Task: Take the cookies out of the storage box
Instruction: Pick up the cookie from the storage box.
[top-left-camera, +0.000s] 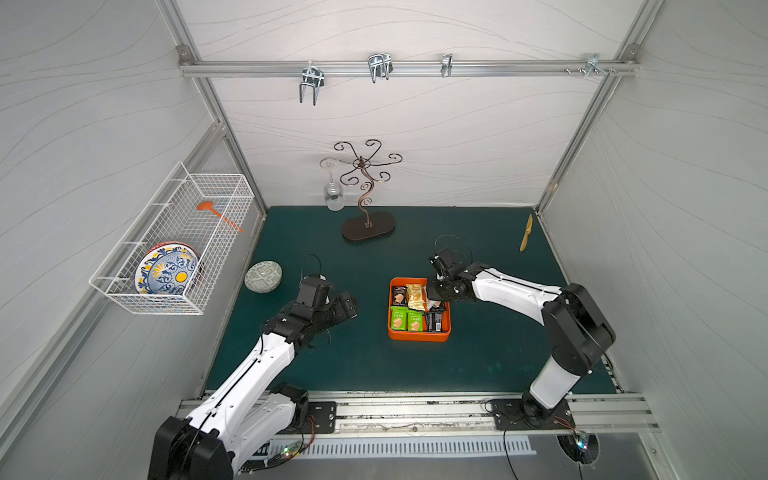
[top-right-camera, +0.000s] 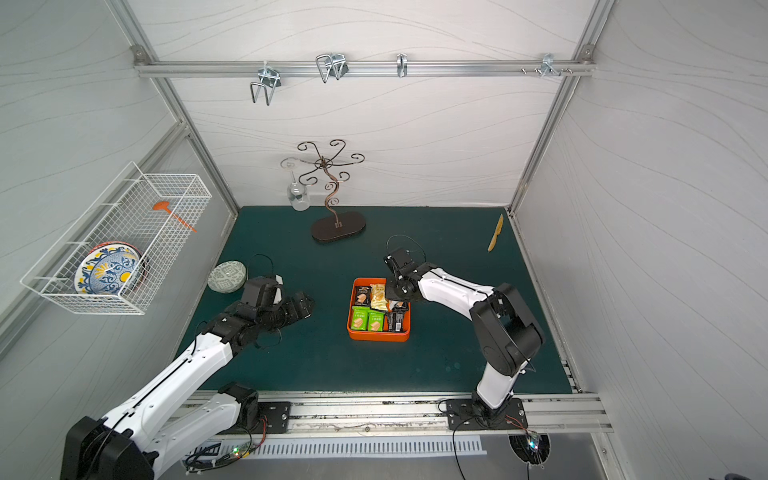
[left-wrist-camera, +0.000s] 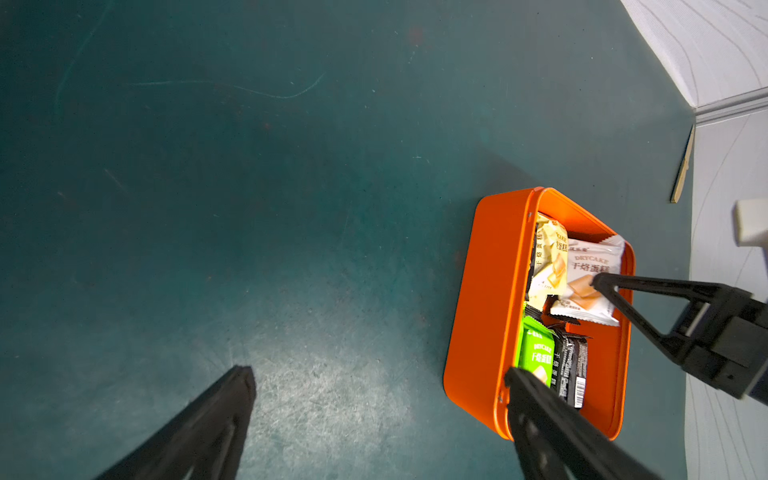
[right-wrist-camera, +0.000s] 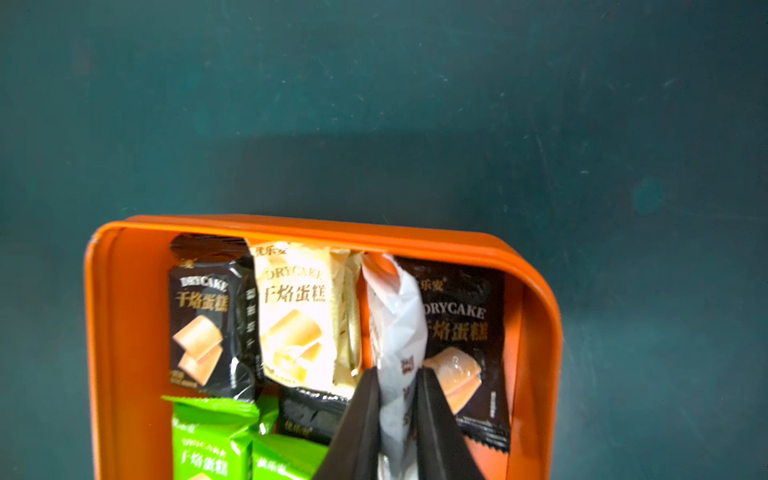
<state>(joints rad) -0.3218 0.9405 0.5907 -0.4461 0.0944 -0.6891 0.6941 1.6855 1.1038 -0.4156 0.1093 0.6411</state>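
Clamping on a white packet (right-wrist-camera: 397, 316): the right fingers (right-wrist-camera: 361, 428) are squeezing it from both sides, inside the storage box (right-wrist-camera: 291, 227) at its far-right corner in both top views. The packet is standing on edge between them, crumpled, and is leaning over a black packet (right-wrist-camera: 461, 332) by the box's right wall. Whether it is hanging clear of the packets under it, I cannot tell. The rest of the cookies (top-left-camera: 409, 309) are lying inside the box: another black one (right-wrist-camera: 203, 316) and a pale yellow one (right-wrist-camera: 295, 316) along the far wall, two green ones (top-left-camera: 406, 321) along the near wall, and more black wrappers at the near-right corner. The box is sitting flat on the green tabletop (top-left-camera: 374, 365). The left fingers (left-wrist-camera: 216, 415) are spread wide and gripping nothing, hovering over bare tabletop to the left of the box and apart from it. A wooden knife (top-left-camera: 526, 232) is lying well beyond the box's far-right corner.
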